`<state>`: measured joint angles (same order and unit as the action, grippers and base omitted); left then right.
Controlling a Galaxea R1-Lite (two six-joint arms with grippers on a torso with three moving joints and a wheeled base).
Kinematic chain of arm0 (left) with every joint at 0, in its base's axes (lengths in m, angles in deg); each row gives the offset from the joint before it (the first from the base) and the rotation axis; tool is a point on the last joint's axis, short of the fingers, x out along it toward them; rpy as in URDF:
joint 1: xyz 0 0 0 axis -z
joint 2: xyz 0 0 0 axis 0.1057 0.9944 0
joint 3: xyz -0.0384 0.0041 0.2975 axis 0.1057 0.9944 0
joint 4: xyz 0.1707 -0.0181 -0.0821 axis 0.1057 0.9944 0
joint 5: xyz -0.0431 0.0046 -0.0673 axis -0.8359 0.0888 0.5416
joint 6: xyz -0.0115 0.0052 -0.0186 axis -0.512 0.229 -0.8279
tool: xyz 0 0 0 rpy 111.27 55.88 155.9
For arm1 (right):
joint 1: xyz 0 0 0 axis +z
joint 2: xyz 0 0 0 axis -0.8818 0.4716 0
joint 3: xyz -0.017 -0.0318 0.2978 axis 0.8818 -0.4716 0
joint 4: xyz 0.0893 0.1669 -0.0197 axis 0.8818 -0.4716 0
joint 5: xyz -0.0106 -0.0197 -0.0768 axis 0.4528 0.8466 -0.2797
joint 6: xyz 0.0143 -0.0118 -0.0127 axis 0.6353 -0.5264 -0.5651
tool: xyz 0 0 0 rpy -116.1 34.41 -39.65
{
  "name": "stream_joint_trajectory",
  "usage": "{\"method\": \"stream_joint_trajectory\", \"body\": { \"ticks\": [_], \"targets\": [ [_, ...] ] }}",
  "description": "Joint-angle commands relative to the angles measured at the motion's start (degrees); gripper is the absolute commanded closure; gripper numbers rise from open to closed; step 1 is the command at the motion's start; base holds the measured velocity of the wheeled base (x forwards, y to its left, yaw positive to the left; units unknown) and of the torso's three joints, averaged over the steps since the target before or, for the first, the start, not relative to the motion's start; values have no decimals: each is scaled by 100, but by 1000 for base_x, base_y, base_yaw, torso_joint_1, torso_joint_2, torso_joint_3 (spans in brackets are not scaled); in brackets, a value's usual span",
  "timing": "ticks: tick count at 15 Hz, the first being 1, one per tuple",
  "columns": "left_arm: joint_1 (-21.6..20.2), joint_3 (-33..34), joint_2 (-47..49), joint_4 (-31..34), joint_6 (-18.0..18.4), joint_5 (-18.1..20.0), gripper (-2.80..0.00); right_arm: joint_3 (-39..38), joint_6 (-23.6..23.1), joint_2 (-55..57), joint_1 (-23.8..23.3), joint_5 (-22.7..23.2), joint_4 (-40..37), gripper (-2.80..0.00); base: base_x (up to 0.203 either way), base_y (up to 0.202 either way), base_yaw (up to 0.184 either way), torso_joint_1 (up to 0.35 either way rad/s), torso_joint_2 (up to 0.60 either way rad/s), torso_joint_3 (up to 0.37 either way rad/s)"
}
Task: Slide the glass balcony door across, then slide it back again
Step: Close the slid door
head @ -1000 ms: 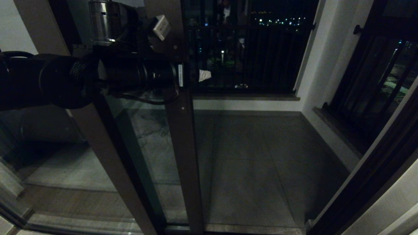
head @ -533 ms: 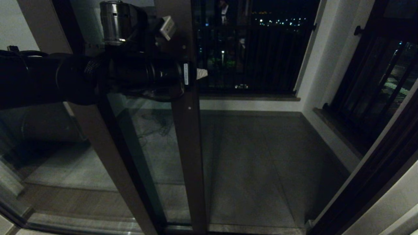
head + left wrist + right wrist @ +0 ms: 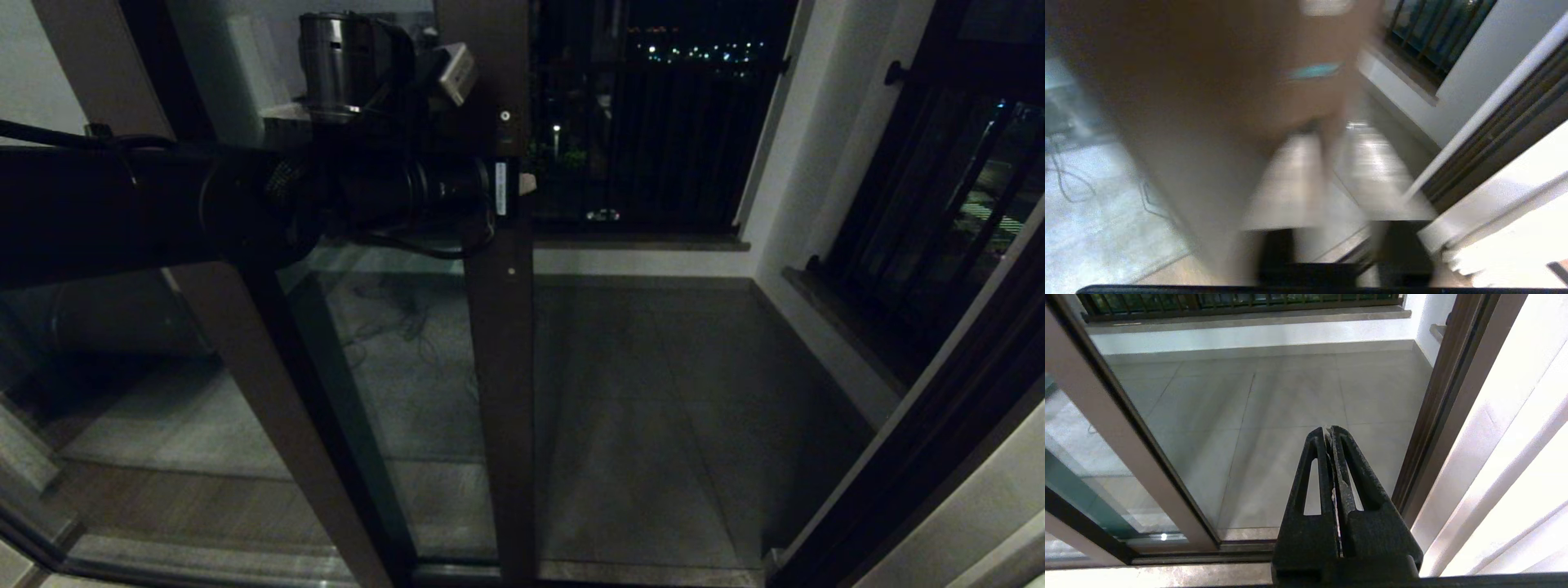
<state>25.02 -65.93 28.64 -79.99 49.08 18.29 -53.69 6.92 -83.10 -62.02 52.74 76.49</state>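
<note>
- While the balcony beyond lies dark, the glass balcony door (image 3: 500, 367) stands partway across the opening, its brown stile upright near the middle of the head view, with open tiled balcony floor (image 3: 653, 392) to its right.
- The left gripper (image 3: 522, 184) reaches in from the left at handle height; its tip sits at the stile's right edge.
- Its fingers seem to have drawn nearly together at that edge, but the gripper's own body mostly hides them in the head view and the left wrist view is smeared, so whether they truly hold the stile cannot be told.
- The right gripper (image 3: 1331, 435) hangs idle low on the right, its fingers pressed together on nothing, pointing at the floor tiles.
- Judged from this, the step in hand is sliding the door along its track toward the right-hand jamb (image 3: 922, 441).
- To do it well, the push should run level and parallel to the bottom track (image 3: 637, 572), steady rather than jerky, keeping contact at the stile's edge so it does not slip off.
</note>
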Motion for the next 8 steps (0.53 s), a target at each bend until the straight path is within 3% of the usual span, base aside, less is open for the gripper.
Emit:
{"method": "stream_joint_trajectory", "body": {
  "ticks": [1, 8],
  "targets": [
    [123, -37, 66, 49, -17, -8, 0, -1, 4, 0, -2, -2, 0, 0, 0, 0, 0, 0, 0, 0],
    [687, -138, 4, 57, -18, -209, 0, -1, 7, 0, -2, -2, 0, 0, 0, 0, 0, 0, 0, 0]
  ]
}}
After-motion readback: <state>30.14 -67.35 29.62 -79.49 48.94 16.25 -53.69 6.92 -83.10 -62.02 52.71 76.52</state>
